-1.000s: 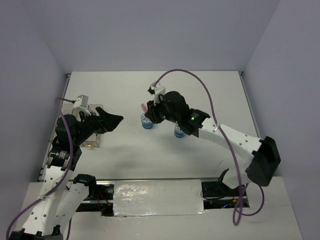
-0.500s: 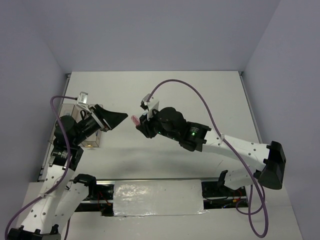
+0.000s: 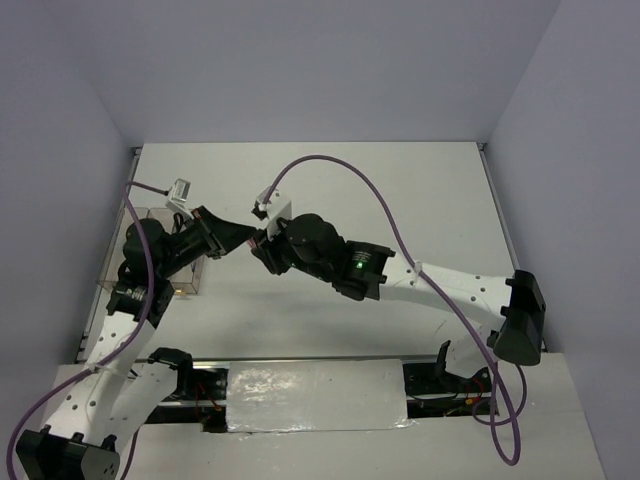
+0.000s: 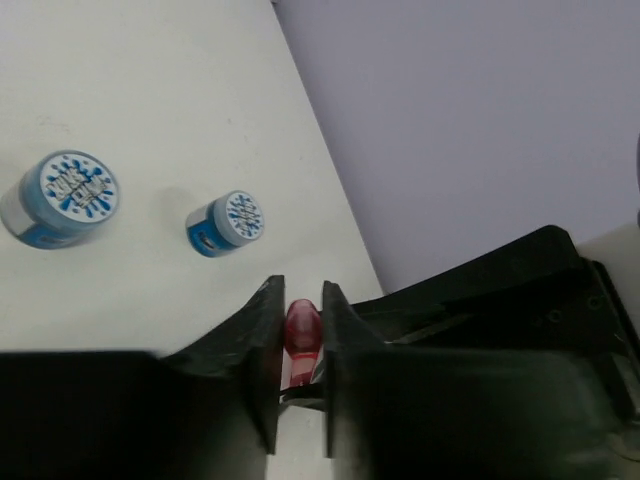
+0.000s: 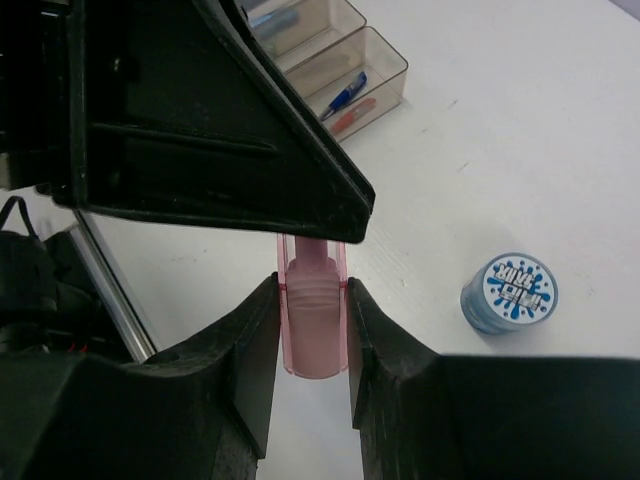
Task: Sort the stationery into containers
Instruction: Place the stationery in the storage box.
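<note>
A small pink bar (image 5: pixel 315 325) hangs in mid-air between both grippers, above the table. My right gripper (image 5: pixel 312 290) is shut on its lower body. My left gripper (image 4: pixel 300 295) is shut on its other end, the pink bar (image 4: pixel 301 335) showing between the two black fingers. In the top view the two grippers meet tip to tip, left gripper (image 3: pixel 243 238) against right gripper (image 3: pixel 262 241), and the bar is hidden there. Two blue jars (image 4: pixel 60 197) (image 4: pixel 226 222) with patterned white lids stand on the table. The clear containers (image 5: pixel 340 75) hold a blue pen (image 5: pixel 345 92) and a red pen (image 5: pixel 352 115).
The containers (image 3: pixel 190 282) sit at the table's left edge, under my left arm. One blue jar (image 5: pixel 510 292) stands just right of the right gripper's fingers. The right arm's purple cable (image 3: pixel 340 170) loops over the table's middle. Grey walls close the table on three sides.
The right gripper carried the pink bar leftward to the left gripper. The left gripper swung toward it and closed from wide open onto the bar's end.
</note>
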`<action>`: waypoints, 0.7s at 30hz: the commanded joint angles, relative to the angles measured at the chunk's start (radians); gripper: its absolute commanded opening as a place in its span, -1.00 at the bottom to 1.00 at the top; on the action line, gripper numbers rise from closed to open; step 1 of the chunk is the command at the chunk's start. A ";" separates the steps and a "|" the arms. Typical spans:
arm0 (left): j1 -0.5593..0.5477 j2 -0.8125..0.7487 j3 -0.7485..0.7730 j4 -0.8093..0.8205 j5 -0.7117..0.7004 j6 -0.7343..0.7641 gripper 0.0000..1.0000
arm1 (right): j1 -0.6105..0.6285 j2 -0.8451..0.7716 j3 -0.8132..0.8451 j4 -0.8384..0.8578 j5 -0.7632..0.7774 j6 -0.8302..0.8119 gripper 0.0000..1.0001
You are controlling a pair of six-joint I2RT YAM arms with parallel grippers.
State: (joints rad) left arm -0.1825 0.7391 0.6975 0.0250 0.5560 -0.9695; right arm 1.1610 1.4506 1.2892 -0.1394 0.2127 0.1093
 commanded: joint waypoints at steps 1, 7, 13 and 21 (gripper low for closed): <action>-0.009 -0.006 0.010 0.061 0.025 0.025 -0.72 | 0.016 0.025 0.065 0.034 0.022 -0.020 -1.00; -0.008 0.022 0.083 -0.074 -0.092 0.187 -1.00 | 0.006 0.002 0.012 0.076 0.033 -0.008 0.99; -0.006 0.085 0.169 -0.238 -0.873 0.623 -1.00 | -0.035 -0.255 -0.203 0.106 0.068 0.024 0.99; 0.217 0.307 0.091 0.301 -1.272 1.193 -1.00 | -0.046 -0.596 -0.464 0.070 0.062 0.047 0.99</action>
State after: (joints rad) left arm -0.0608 0.9882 0.8028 0.0456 -0.5236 -0.0868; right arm 1.1164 0.9524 0.8879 -0.0887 0.2741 0.1371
